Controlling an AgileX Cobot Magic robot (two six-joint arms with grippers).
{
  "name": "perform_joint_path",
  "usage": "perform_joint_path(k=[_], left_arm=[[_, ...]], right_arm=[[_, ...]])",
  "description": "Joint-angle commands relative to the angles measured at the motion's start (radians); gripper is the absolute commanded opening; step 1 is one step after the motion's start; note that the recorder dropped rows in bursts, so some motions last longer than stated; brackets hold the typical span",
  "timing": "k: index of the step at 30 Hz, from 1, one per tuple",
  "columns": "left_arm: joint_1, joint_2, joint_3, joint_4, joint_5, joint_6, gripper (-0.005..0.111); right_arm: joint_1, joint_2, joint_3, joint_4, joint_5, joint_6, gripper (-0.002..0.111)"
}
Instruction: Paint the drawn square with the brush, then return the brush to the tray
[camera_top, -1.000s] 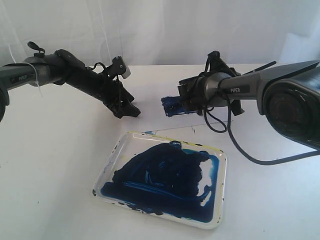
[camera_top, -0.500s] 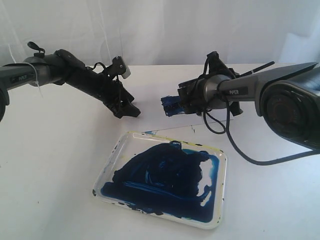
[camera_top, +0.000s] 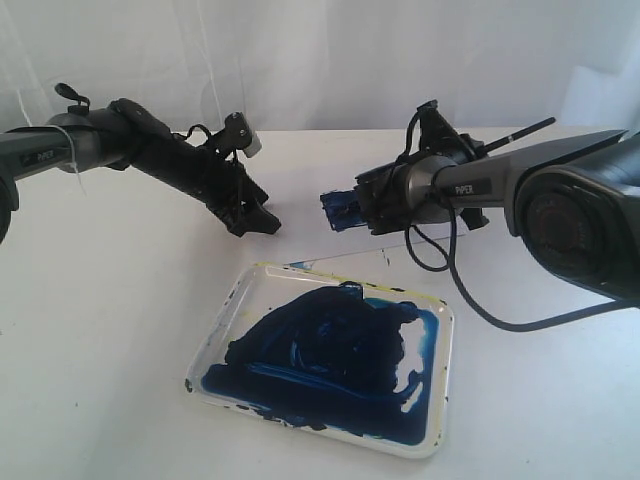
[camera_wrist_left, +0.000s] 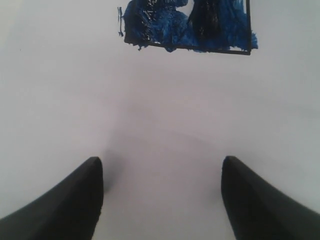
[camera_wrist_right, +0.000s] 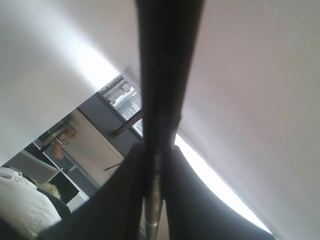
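— Blue paint was smeared across the floor of the tray (camera_top: 446, 345), which sat on the white table (camera_top: 100, 330) nearest the camera, between your two arms. Where was the brush?

— Not in the tray. Your right gripper (camera_wrist_right: 155, 150) had its jaws clamped on the brush (camera_wrist_right: 166, 65). The black handle ran straight between the fingers, and in the outside view its far end stuck out behind the wrist, up off the table.

— And the bristles?

— You could not see them in any view; the gripper hid that end.

— What about your left gripper (camera_wrist_left: 161, 160)?

— Its jaws stood wide apart with nothing between them, held over bare white surface beyond the tray's far left corner.

— The square?

— The drawn square (camera_wrist_left: 187, 22) lay ahead of those open fingers, apart from them. Blue filled most of it, a small white gap showed inside, and some paint had strayed over the black outline.
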Motion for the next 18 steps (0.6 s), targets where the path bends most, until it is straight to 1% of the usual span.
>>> perform_joint_path(k=[1,7,12,14,17,18], left_arm=[[-0.003,0.003,0.005,0.026,0.026,0.004,0.07],[-0.003,0.003,0.005,0.026,0.028,0.004,0.07],[-0.003,0.003,0.005,0.026,0.028,0.004,0.07],[-0.003,0.003,0.005,0.026,0.028,0.004,0.07],[-0.003,0.003,0.005,0.026,0.028,0.004,0.07],[-0.003,0.003,0.005,0.026,0.028,0.004,0.07]], right_arm=[[0.0,-0.002,-0.003,-0.019,0.058,0.009,0.0],[0.0,-0.002,-0.003,-0.026,0.106,-0.019,0.0],[0.0,-0.002,-0.003,-0.033,0.106,-0.056,0.0],[0.0,-0.002,-0.003,-0.051,0.106,-0.013,0.0],[0.0,-0.002,-0.003,-0.099,0.106,0.116,0.0],[0.0,-0.002,-0.003,-0.102,0.106,0.12,0.0]])
